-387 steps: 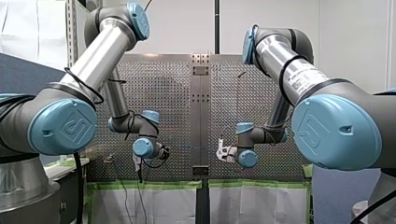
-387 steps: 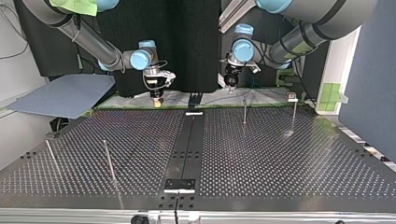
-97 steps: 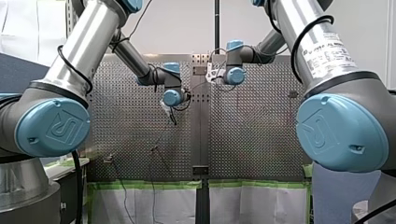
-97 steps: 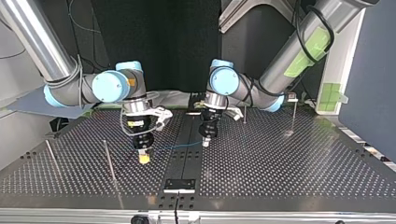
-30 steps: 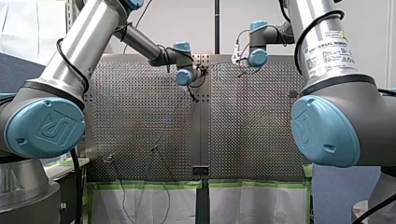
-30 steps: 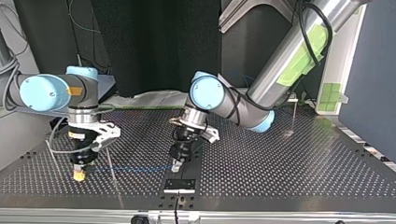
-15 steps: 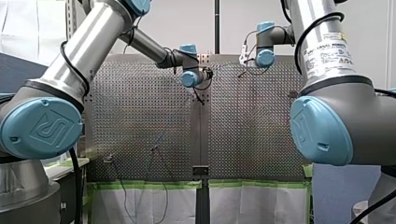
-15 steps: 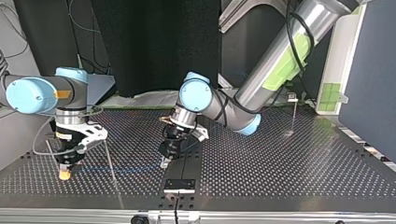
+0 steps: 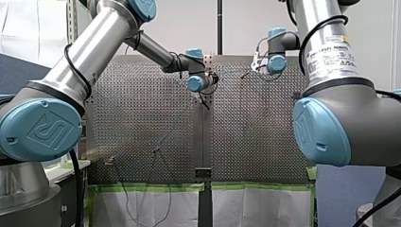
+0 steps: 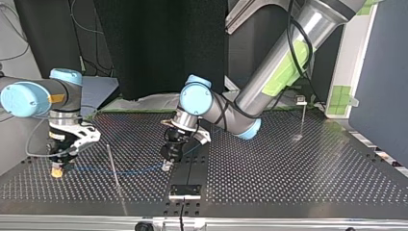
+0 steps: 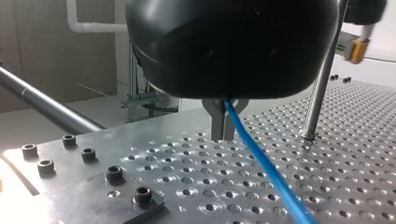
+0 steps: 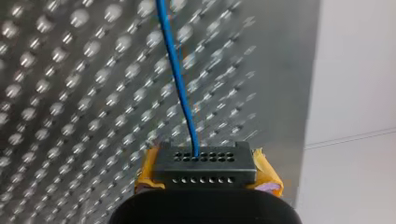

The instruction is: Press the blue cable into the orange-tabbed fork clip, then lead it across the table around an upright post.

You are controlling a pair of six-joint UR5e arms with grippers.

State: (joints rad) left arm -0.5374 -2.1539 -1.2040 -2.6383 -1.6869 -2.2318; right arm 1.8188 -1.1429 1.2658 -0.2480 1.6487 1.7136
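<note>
Left hand [image 10: 166, 167] and right hand [image 10: 57, 171] each clamp the blue cable [image 10: 139, 170], an upright post [image 10: 112, 165] standing between them.

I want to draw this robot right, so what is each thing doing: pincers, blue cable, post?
my left pincer: shut on the blue cable.
my right pincer: shut on the blue cable.
blue cable: stretched between both pincers.
upright post: standing; cable crosses it, touching or not I cannot tell.
</note>
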